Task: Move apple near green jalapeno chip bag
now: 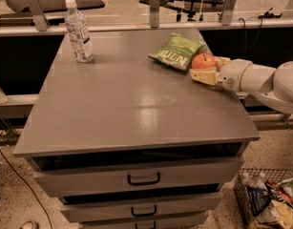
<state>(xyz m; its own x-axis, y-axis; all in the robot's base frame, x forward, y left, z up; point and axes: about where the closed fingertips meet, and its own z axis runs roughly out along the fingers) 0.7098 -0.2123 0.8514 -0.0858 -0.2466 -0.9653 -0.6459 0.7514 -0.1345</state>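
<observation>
My gripper [206, 67] is out over the far right part of the grey cabinet top [136, 104], reaching in from the right edge; my white arm [260, 80] trails off behind it toward the right side of the view. The apple [204, 61] sits between my two yellowish fingers [203, 76]; one finger lies along its near side, the other shows behind it on the right; they are opening around the fruit, so I am letting go of it. The apple is low, right at the surface, though I cannot tell whether it rests on the top or hangs just above it. Just to its left lies the green jalapeno chip bag [176, 52], flat and crinkled, its white lettering facing up; the apple is right at the bag's near right corner, touching it or all but touching. Well apart, at the far left corner, a clear water bottle [79, 31] stands upright with its white cap [70, 3] on. Below the top, the drawers [143, 179] are stacked with dark handles; a wire basket [265, 199] of packets sits on the floor at lower right.
</observation>
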